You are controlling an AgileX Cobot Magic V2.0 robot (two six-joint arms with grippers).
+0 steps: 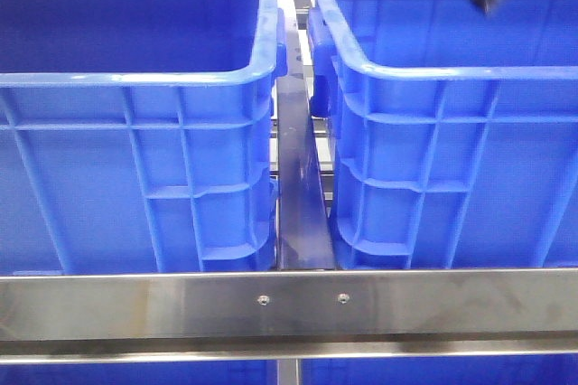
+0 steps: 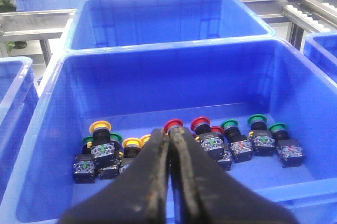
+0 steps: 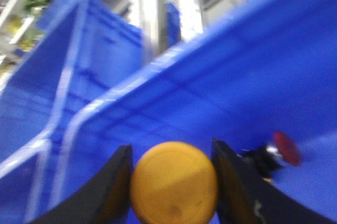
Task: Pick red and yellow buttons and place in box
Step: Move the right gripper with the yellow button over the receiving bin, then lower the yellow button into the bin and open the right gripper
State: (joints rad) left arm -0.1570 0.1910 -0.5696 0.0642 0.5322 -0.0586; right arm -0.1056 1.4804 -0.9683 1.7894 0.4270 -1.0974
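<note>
Crates were all saturated blue, walls and ribs alike. Frame rail across the lower front view was bare brushed silver-grey, the divider strip between crates darker grey. Left gripper fingers were matte black with scuffed edges. In the crate at lower centre of the left wrist view: button caps were red, yellow and green, on black bodies with white labels. Right gripper fingers were black around a plain yellow-orange cap; a blurred red cap sat lower right on blue.
</note>
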